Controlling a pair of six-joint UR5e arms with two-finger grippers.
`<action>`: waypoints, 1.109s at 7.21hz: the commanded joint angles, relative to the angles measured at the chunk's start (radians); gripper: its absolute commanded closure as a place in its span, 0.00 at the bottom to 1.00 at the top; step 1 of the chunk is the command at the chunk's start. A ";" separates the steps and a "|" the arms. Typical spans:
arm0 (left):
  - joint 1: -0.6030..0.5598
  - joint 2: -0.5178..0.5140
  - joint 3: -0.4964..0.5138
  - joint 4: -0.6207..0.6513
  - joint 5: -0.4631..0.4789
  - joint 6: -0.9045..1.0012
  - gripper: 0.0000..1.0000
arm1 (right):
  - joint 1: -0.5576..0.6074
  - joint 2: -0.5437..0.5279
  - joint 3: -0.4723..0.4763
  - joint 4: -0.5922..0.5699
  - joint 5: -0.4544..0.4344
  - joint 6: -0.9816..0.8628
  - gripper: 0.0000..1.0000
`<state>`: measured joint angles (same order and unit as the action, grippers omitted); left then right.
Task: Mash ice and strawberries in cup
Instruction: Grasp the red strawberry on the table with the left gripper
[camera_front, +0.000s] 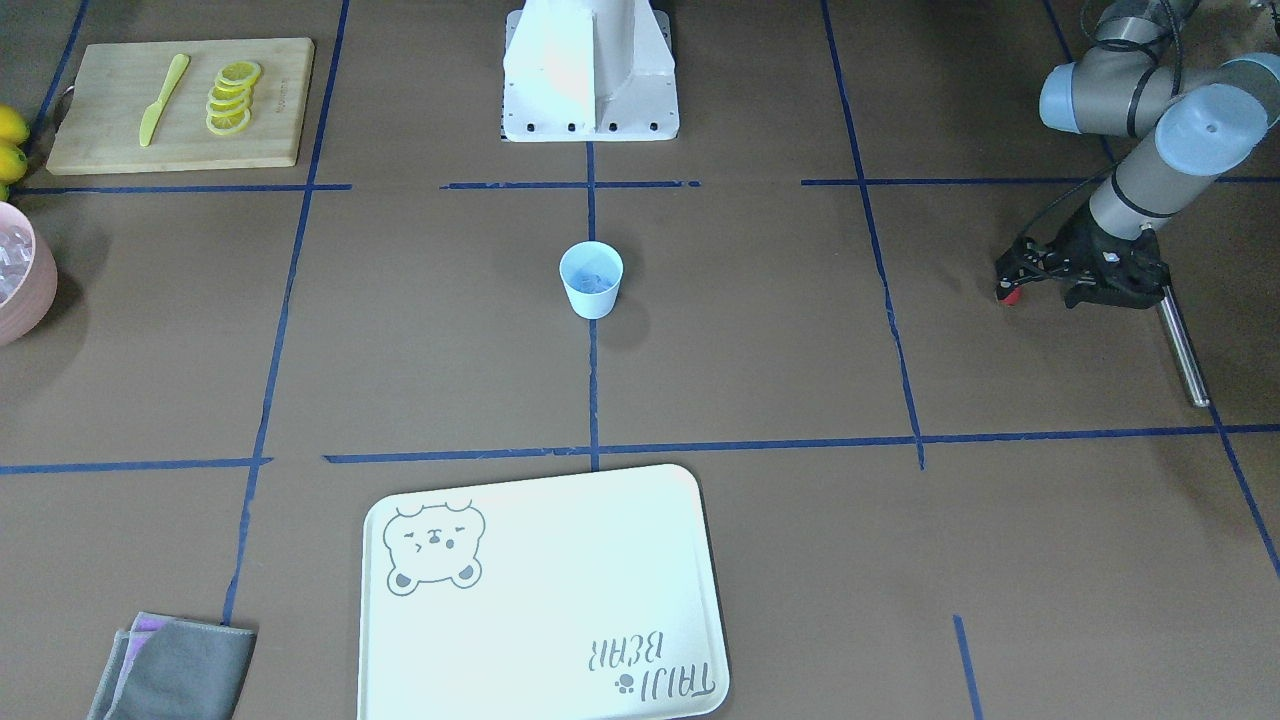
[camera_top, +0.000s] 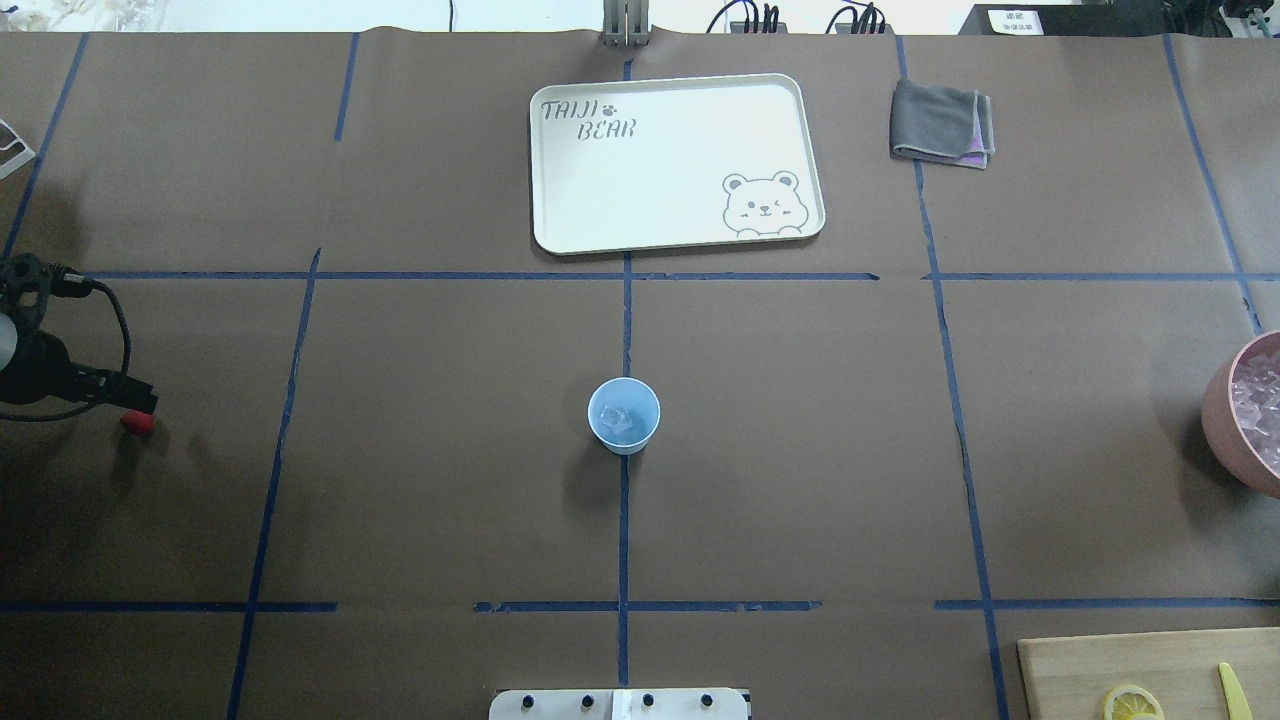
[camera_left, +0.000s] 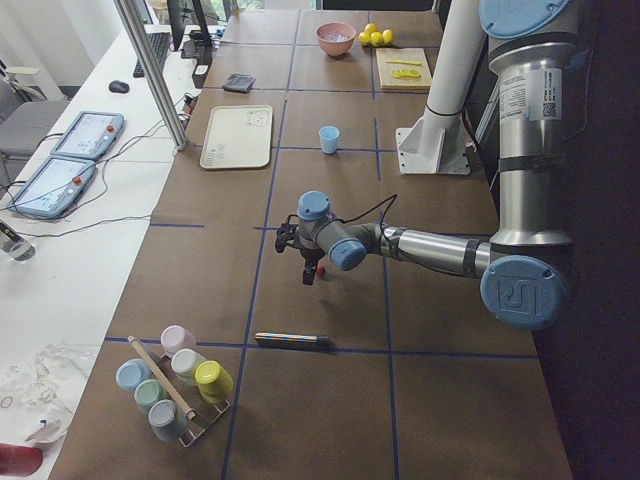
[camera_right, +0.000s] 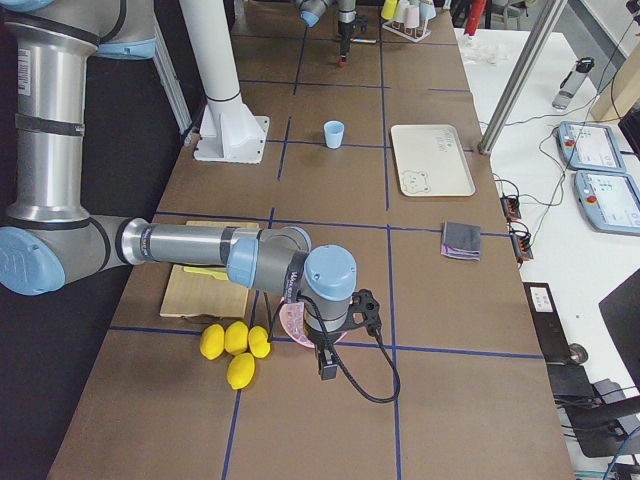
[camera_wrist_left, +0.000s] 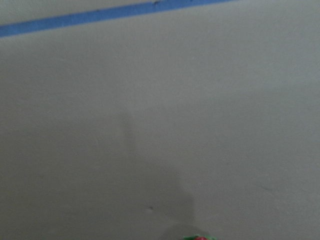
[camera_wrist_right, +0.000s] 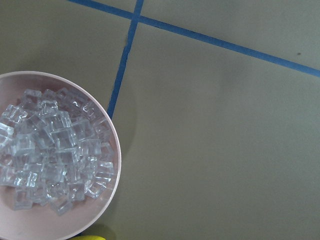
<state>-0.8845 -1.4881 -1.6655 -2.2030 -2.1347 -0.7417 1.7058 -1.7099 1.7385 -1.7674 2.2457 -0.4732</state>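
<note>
The light-blue cup (camera_top: 623, 415) stands upright at the table's middle, with a few ice cubes (camera_top: 620, 419) inside; it also shows in the front view (camera_front: 591, 280). My left gripper (camera_top: 135, 412) is at the table's far left end, well away from the cup, open by the small red strawberry (camera_top: 137, 424), which lies on the table (camera_front: 1010, 294). The strawberry's top peeks in at the bottom edge of the left wrist view (camera_wrist_left: 197, 237). My right gripper (camera_right: 326, 362) hangs beside the pink bowl (camera_wrist_right: 113, 135) full of ice (camera_wrist_right: 50, 155); I cannot tell whether it is open or shut.
A metal rod (camera_front: 1182, 350) lies near the left gripper. A white bear tray (camera_front: 540, 600) and a grey cloth (camera_front: 175, 670) lie on the far side. A cutting board (camera_front: 100, 130) holds lemon slices (camera_front: 230, 98) and a yellow knife. Lemons (camera_right: 235, 345) lie by the bowl.
</note>
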 joint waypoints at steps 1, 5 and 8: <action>0.007 -0.003 0.010 -0.015 -0.007 -0.018 0.00 | 0.000 0.000 0.000 0.000 -0.002 -0.002 0.00; 0.056 -0.003 0.006 -0.012 -0.008 -0.071 0.10 | 0.000 0.000 -0.002 0.000 -0.002 -0.002 0.00; 0.056 0.003 -0.003 -0.010 -0.008 -0.070 0.92 | 0.000 0.000 -0.004 0.000 -0.002 -0.001 0.00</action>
<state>-0.8290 -1.4873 -1.6649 -2.2141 -2.1426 -0.8117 1.7058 -1.7104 1.7360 -1.7671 2.2442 -0.4742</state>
